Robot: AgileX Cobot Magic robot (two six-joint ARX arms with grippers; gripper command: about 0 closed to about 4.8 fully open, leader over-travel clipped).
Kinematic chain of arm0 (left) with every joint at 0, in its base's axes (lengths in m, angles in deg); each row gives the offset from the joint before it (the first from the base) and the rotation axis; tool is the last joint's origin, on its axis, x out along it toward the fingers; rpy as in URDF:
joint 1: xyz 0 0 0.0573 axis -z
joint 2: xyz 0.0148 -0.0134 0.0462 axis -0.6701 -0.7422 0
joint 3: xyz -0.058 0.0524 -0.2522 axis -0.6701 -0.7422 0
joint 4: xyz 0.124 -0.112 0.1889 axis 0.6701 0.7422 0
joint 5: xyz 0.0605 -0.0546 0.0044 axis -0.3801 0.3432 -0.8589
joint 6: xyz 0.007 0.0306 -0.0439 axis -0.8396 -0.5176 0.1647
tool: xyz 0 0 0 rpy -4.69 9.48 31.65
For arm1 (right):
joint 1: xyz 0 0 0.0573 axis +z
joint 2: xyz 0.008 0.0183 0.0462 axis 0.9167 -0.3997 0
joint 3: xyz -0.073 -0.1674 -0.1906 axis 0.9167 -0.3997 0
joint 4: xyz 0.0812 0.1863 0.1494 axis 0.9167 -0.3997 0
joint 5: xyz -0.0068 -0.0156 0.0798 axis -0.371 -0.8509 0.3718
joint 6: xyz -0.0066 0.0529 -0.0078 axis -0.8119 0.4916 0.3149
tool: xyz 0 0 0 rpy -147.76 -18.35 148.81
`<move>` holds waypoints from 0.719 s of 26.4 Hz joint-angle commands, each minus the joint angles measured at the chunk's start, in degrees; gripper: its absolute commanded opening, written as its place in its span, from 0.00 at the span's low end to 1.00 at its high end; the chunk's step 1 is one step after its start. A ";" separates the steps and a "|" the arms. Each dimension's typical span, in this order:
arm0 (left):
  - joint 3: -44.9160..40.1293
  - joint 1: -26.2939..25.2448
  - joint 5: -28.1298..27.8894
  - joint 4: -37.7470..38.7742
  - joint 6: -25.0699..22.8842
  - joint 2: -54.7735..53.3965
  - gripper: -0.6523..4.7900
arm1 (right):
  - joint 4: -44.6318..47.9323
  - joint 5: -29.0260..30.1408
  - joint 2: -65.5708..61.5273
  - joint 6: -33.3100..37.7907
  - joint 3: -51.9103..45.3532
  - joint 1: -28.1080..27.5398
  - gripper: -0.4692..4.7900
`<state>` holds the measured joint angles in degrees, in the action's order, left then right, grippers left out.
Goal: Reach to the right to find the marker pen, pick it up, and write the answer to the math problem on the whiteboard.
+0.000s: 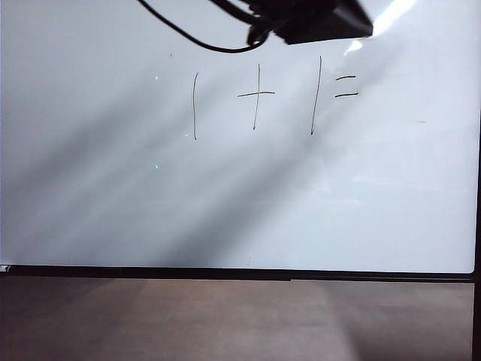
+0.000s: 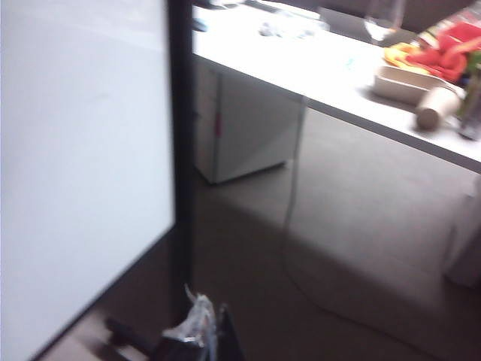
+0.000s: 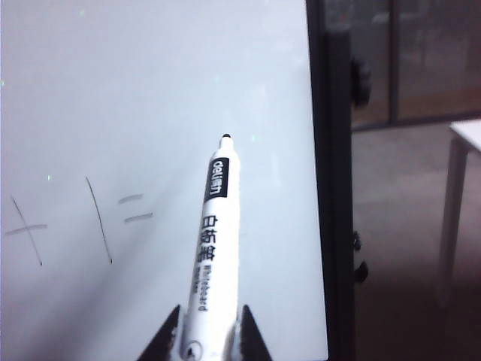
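So far: whiteboard (image 1: 90,210) carries the math problem (image 1: 274,98), one plus one and the two dashes; the space after the dashes is bare, no answer yet. My left pincer (image 2: 201,331) sits off the board's edge; it is closed, empty. My right pincer (image 3: 204,338) pinches the marker pen (image 3: 213,233), tip toward the board, right of the dashes. Pickup done; writing left.
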<state>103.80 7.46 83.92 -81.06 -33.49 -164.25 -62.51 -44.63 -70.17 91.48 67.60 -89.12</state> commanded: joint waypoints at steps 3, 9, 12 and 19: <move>0.22 -5.99 -2.86 -1.31 -0.42 0.26 0.11 | 3.50 0.11 -1.20 0.09 -1.99 3.21 0.08; 0.24 -10.51 -12.92 -1.51 -0.44 0.26 0.11 | 5.92 -1.66 -4.74 0.07 -2.40 9.11 0.08; 0.24 -11.54 -12.90 -4.59 -0.44 0.31 0.11 | 8.15 -5.38 -7.58 0.02 -2.40 13.68 0.08; 0.24 -11.45 -12.68 -16.17 -0.42 0.33 0.11 | 14.12 -13.31 -15.26 -0.50 -2.40 24.83 0.08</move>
<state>103.91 -4.04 71.13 -94.54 -33.49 -164.23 -51.65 -55.87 -84.15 91.37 65.06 -65.99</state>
